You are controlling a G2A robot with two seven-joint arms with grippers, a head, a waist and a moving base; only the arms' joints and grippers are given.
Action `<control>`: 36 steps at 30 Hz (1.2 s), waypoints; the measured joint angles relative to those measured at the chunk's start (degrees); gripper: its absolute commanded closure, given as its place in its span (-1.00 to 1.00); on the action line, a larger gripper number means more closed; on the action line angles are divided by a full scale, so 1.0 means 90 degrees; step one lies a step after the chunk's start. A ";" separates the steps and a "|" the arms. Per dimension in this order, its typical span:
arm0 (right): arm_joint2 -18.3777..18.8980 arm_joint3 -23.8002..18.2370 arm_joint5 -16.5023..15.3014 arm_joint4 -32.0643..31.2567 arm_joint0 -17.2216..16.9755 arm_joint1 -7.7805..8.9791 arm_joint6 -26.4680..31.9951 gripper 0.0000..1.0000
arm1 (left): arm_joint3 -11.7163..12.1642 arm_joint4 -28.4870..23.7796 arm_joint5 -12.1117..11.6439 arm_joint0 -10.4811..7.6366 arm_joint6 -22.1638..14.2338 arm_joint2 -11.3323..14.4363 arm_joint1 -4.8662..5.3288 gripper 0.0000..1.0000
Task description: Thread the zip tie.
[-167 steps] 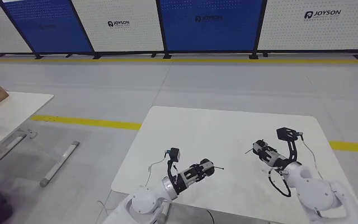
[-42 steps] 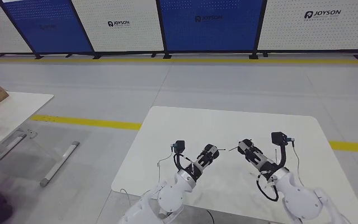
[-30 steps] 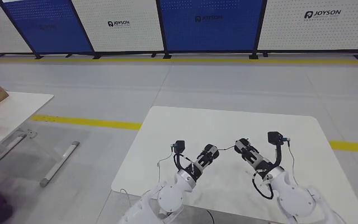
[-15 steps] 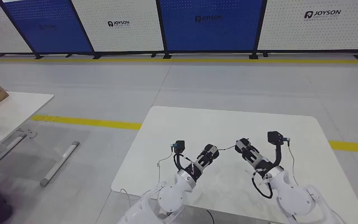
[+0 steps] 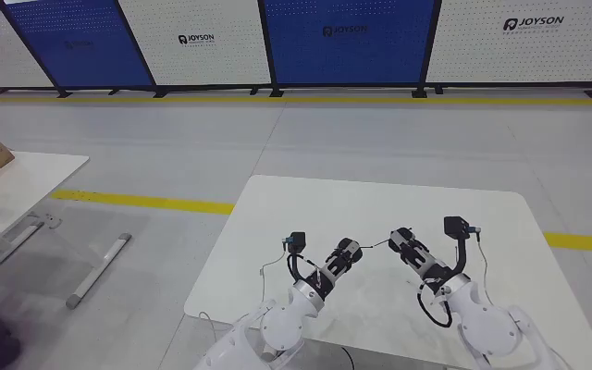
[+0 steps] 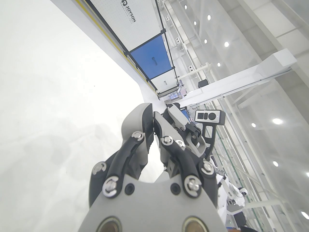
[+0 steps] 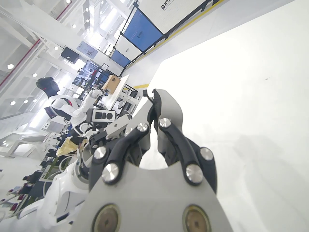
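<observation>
Two thin black zip-tie (image 5: 375, 245) strips, one held in each gripper, meet in the short gap between my two grippers above the white table (image 5: 370, 199). The left gripper (image 5: 355, 248) is shut, fingertips pressed together (image 6: 153, 118), and one strip leads out of it. In the right wrist view, the right gripper (image 7: 152, 97) is shut on the other strip, whose small black head (image 7: 144, 92) sticks out past the fingertips. In the top view this gripper (image 5: 393, 240) faces the left one, tip to tip, with a clear gap between them. Each wrist view shows the other gripper close behind its own fingers.
The table's near edge (image 5: 370, 344) lies just under both arms. A second white table (image 5: 37, 176) stands far off to the left. Blue and white panels (image 5: 347, 42) line the back of the room.
Both arms have swung inward since the earliest frame, bringing the grippers tip to tip. Over the last half second nothing has visibly moved.
</observation>
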 measured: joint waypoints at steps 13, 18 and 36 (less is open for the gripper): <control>-0.0039 0.0084 0.0097 -0.0149 0.0073 -0.0058 0.0147 1.00 | 0.0000 0.0000 0.0000 0.0000 0.0000 0.0000 0.0000 1.00; 0.0053 0.0075 0.0008 -0.0121 0.0036 -0.0066 0.0138 1.00 | 0.0000 0.0000 0.0000 0.0000 0.0000 0.0000 0.0000 1.00; 0.0080 0.0098 -0.0029 -0.0268 0.0125 -0.0112 0.0443 1.00 | 0.0000 0.0000 0.0000 0.0000 0.0000 0.0000 0.0000 1.00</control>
